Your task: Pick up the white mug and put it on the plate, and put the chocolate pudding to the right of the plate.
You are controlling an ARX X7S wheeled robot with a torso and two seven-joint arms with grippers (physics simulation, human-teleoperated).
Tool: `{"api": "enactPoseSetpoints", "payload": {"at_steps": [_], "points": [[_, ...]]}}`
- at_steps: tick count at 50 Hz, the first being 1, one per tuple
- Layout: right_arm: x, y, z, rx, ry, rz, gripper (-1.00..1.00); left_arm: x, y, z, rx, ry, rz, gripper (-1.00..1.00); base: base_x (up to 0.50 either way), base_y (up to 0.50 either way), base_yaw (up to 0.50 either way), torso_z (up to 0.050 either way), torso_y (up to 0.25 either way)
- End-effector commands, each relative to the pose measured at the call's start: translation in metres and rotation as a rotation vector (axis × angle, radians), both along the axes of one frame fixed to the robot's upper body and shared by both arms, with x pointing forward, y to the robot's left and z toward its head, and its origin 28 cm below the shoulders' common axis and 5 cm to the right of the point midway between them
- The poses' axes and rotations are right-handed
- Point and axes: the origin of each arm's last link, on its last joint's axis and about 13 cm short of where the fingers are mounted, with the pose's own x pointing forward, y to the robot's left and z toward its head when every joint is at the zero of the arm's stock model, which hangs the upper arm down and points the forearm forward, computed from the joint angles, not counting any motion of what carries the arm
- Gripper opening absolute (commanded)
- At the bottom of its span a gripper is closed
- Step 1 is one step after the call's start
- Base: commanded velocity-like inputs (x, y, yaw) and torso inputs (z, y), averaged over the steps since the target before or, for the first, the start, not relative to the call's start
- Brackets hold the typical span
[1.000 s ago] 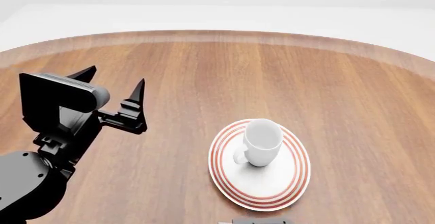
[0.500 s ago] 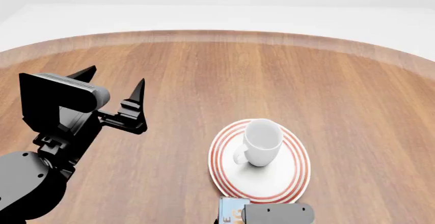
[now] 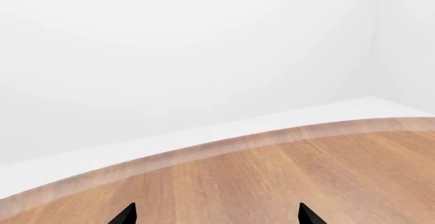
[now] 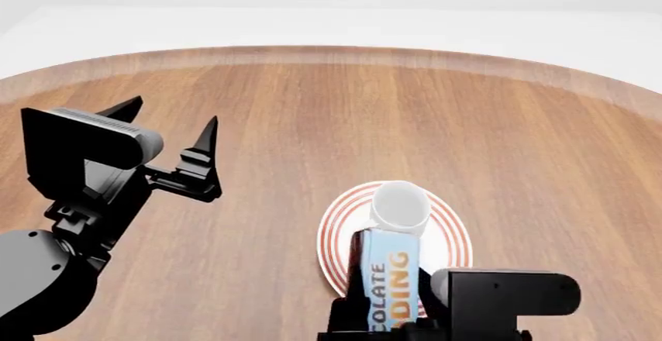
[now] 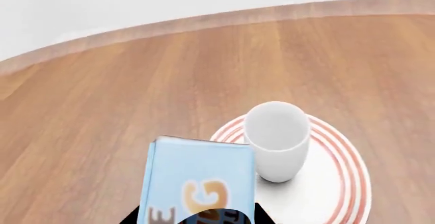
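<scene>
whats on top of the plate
The white mug stands upright on the plate. The pudding carton, held by the right gripper, covers the plate's near part.

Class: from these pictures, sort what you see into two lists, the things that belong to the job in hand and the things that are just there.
Belongs to the job:
white mug, standing on the plate
plate
chocolate pudding, held by the right end effector

Just there:
wooden table
left end effector, open and empty
</scene>
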Motion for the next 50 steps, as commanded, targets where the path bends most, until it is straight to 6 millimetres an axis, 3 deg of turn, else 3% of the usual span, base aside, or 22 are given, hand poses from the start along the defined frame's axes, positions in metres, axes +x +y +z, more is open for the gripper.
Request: {"api": "enactPoseSetpoints", "payload": {"at_steps": [1,26,38,50], "points": [[0.013,-0.018,0.025,0.05,-0.163,-0.051,-1.0,0.002,-0.002,0.005,-0.025,-0.041,-0.023,1.0,0.0,0.0,0.0,0.0,0.0],[0.012,-0.091,0.081,-0.018,-0.289,-0.291,-1.0,0.002,-0.004,0.005,-0.016,-0.038,-0.025,1.0,0.0,0.0,0.0,0.0,0.0],[0.006,-0.104,0.104,-0.135,-0.427,-0.364,-1.0,0.002,-0.003,0.006,-0.016,-0.038,-0.02,1.0,0.0,0.0,0.0,0.0,0.0],[0.034,-0.122,0.114,-0.277,-0.482,-0.447,-1.0,0.002,-0.003,0.005,-0.012,-0.036,-0.022,1.0,0.0,0.0,0.0,0.0,0.0]]}}
